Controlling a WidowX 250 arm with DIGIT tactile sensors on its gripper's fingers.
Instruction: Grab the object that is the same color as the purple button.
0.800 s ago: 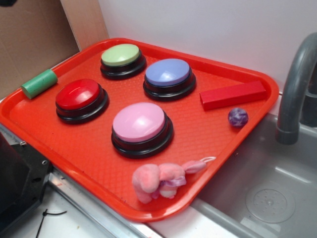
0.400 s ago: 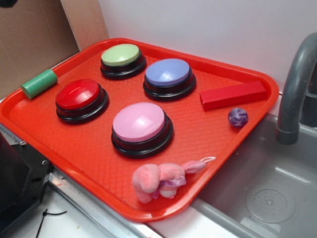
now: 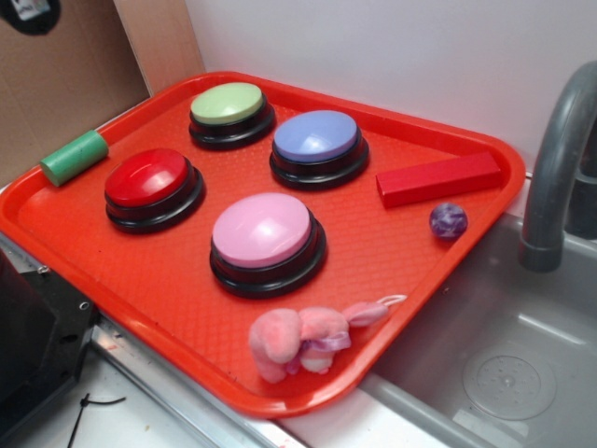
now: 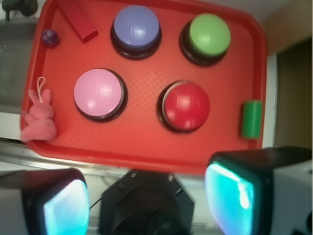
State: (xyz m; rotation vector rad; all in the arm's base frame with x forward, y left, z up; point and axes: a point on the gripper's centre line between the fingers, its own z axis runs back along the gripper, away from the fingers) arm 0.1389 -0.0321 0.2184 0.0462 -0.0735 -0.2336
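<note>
While nothing on the tray [image 3: 84,245] is seen to have shifted over the last moment, a dark part of the arm is now pushed further into the top left corner of the exterior view, so the approach is judged to be only beginning. In the wrist view the gripper [image 4: 146,198] is held high above the near edge of the tray, its jaws spread wide with nothing between them.

On the tray are carried, from largest down: the pink-lilac button [image 3: 267,241], the purple button [image 3: 318,146], the red button [image 3: 152,186], the green button [image 3: 230,112], the red block [image 3: 438,177], the pink plush toy [image 3: 303,338], the green cylinder [image 3: 74,157], and the small purple ball [image 3: 448,220]. That ball, the match for the purple button, is found near the sink-side rim, just beside the red block and untouched. The grey sink [image 3: 504,364] alongside is seen to hold nothing.
</note>
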